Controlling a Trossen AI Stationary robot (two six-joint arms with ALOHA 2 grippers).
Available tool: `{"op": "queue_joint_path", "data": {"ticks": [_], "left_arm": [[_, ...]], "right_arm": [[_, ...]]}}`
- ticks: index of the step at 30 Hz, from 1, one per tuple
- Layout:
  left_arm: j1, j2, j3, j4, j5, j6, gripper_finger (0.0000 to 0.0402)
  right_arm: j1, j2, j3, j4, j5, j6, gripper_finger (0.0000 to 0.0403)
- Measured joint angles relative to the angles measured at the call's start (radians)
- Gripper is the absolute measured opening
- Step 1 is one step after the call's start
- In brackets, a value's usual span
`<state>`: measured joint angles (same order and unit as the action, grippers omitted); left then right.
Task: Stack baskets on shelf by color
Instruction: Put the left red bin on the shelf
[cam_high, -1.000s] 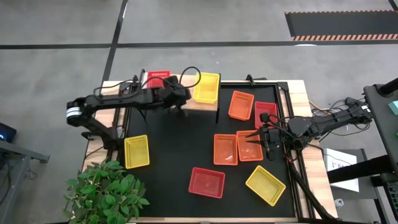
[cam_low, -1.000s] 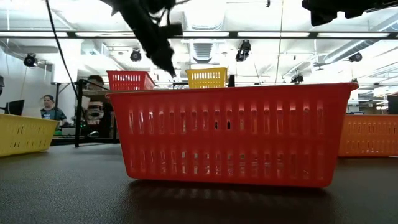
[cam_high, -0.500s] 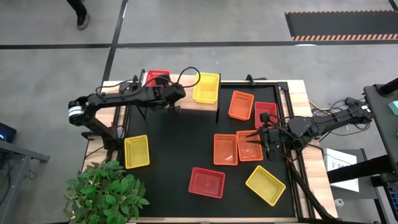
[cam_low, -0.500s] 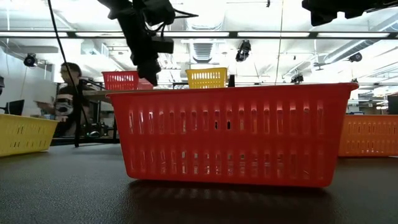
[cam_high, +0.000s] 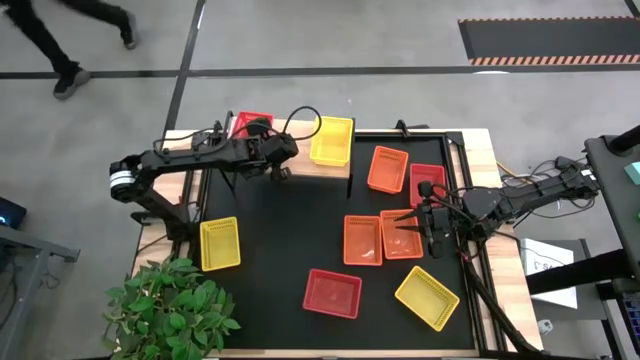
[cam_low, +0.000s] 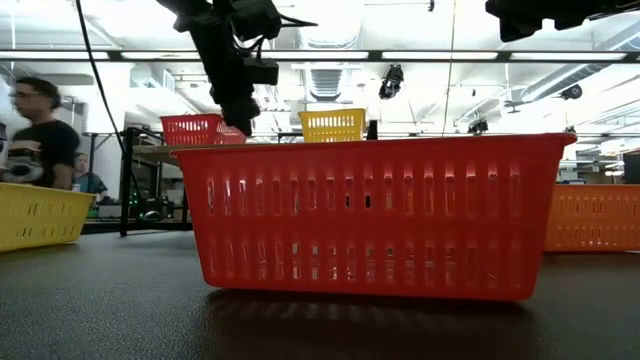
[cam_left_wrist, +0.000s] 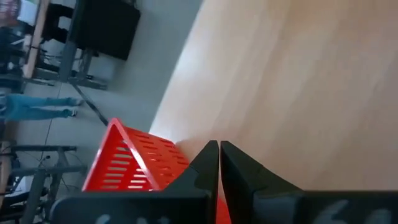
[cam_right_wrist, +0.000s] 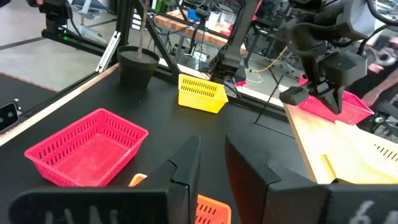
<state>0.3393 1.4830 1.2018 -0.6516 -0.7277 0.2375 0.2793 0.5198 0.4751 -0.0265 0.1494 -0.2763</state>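
Right gripper (cam_high: 408, 228) hovers with a narrow gap between its fingers over an orange basket (cam_high: 401, 234). Farther off, left gripper (cam_high: 281, 172), fingers pressed together and empty, sits above the shelf (cam_high: 322, 168), red basket (cam_high: 249, 125) just beyond it and yellow basket (cam_high: 332, 141) beside. Since a second ago the left gripper pulled back slightly from the yellow basket toward the red one; the red basket on the shelf shifted and turned a little.

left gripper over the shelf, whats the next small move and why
Probably move the left gripper closer to the red basket on the shelf. Its fingers look shut and empty; a red basket and a yellow basket already sit on the shelf.
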Motion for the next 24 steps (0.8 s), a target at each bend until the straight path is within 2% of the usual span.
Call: {"op": "queue_joint_path", "data": {"ticks": [5, 10, 24], "left_arm": [[0.022, 0.000, -0.004, 0.021, -0.065, -0.030, 0.0000], [0.041, 0.000, -0.013, 0.024, -0.072, -0.073, 0.0000], [0.021, -0.014, -0.009, 0.034, -0.118, -0.069, 0.0000]], "right_arm": [[0.000, 0.000, 0.000, 0.000, 0.000, 0.004, 0.0066], [0.000, 0.000, 0.000, 0.000, 0.000, 0.006, 0.0066], [0.000, 0.000, 0.000, 0.000, 0.000, 0.006, 0.0066]]}}
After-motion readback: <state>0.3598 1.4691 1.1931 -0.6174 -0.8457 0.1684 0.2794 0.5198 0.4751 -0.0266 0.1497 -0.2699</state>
